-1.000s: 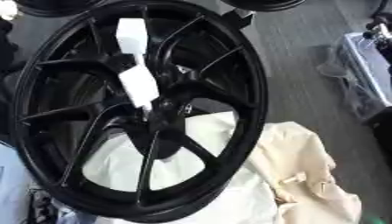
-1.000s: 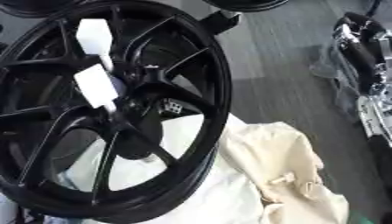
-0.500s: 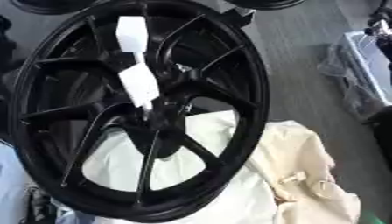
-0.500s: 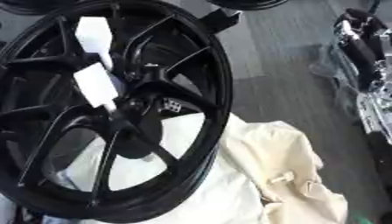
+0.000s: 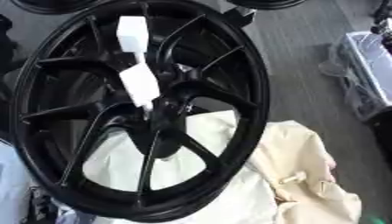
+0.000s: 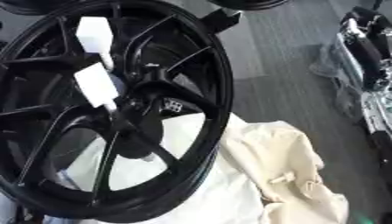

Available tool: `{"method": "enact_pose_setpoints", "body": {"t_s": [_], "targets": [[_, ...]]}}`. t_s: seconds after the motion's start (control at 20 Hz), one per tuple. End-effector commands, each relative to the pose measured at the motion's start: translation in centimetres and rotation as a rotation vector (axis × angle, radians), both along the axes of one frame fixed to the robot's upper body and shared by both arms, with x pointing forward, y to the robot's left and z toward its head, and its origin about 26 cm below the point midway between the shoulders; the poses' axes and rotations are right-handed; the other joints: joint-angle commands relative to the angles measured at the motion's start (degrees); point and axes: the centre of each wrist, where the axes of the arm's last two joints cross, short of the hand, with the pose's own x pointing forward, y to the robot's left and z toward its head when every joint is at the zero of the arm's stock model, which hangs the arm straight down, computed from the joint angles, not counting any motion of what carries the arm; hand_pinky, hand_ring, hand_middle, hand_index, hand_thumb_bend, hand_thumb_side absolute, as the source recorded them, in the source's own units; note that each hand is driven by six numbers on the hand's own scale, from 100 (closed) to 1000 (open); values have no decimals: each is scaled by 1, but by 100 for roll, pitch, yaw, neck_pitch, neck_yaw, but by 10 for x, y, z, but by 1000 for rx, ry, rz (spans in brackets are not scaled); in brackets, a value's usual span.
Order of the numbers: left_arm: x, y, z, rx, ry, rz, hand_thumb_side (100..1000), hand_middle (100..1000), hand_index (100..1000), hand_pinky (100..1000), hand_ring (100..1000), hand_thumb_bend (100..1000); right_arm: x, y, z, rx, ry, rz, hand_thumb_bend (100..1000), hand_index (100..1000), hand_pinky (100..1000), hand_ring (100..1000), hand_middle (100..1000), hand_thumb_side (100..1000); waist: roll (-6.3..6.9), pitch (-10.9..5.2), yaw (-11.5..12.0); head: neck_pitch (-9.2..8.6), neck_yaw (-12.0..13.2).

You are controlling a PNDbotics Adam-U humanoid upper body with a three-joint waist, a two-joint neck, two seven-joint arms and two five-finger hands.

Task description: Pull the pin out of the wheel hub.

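pin [image 5: 140, 85]: white, two-block piece, lower end seated at the hub [image 5: 165, 116] of the black wheel [image 5: 249, 78] | wheel lay tilted on a cream cloth [image 5: 306, 175] | hands: one showed at the right edge, finger state could not be told | advice: grip the lower block, pull straight along its line, avoid the spokes

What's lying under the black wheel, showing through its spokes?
Pale cream cloth shows through the lower spoke gaps of the black wheel and spills out to its right. The upper gaps are dark. What lies beneath the cloth is covered. A robot hand is in view.
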Motion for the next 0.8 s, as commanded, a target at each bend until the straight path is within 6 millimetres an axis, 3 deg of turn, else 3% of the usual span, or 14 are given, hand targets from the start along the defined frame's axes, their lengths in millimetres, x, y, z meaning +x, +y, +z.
{"method": "enact_pose_setpoints", "body": {"t_s": [0.05, 0.25, 0.3, 0.35, 0.4, 0.45, 0.55, 0.65, 0.8], "targets": [[-3, 6, 8, 13, -25, 33, 643, 802, 888, 873, 827, 618, -2, -6, 17, -22, -41, -11, 100, 831, 974, 786, 700, 461, 4, -100, -14, -79, 42], [-2, 6, 5, -12, -41, 30, 657, 800, 890, 871, 823, 598, -2, -6, 16, -18, -42, -12, 100, 830, 974, 786, 700, 461, 8, -106, -24, -94, 92], [-2, 5, 5, -20, -52, 27, 665, 797, 885, 868, 820, 562, -2, -6, 16, -17, -42, -12, 100, 830, 974, 786, 700, 461, 9, -109, -24, -93, 110], [-2, 4, 5, -36, -77, 22, 660, 788, 865, 860, 808, 446, -2, -6, 16, -16, -42, -13, 100, 830, 974, 786, 700, 458, 10, -112, -24, -92, 128], [-2, 3, 5, -59, -111, 14, 659, 785, 862, 858, 805, 431, -3, -7, 16, -15, -42, -13, 100, 830, 974, 786, 700, 456, 11, -114, -24, -94, 142], [-2, 1, 6, -90, -166, 17, 666, 743, 824, 820, 759, 303, -3, -7, 16, -13, -41, -14, 100, 830, 974, 786, 700, 449, 9, -119, -20, -91, 151], [-2, -3, 4, -175, -311, 57, 706, 720, 778, 795, 729, 201, -3, -7, 15, -10, -40, -13, 100, 830, 974, 786, 700, 442, 4, -129, -20, -85, 175], [0, -13, -1, -318, -459, 83, 772, 716, 757, 790, 720, 140, -2, -6, 15, -7, -41, -10, 100, 830, 974, 785, 700, 440, -4, -141, -29, -78, 229], [2, -38, -10, -566, -643, 88, 829, 717, 754, 791, 719, 138, -1, -3, 16, -1, -48, 1, 100, 830, 973, 785, 700, 436, -33, -144, -65, -129, 322]]}}
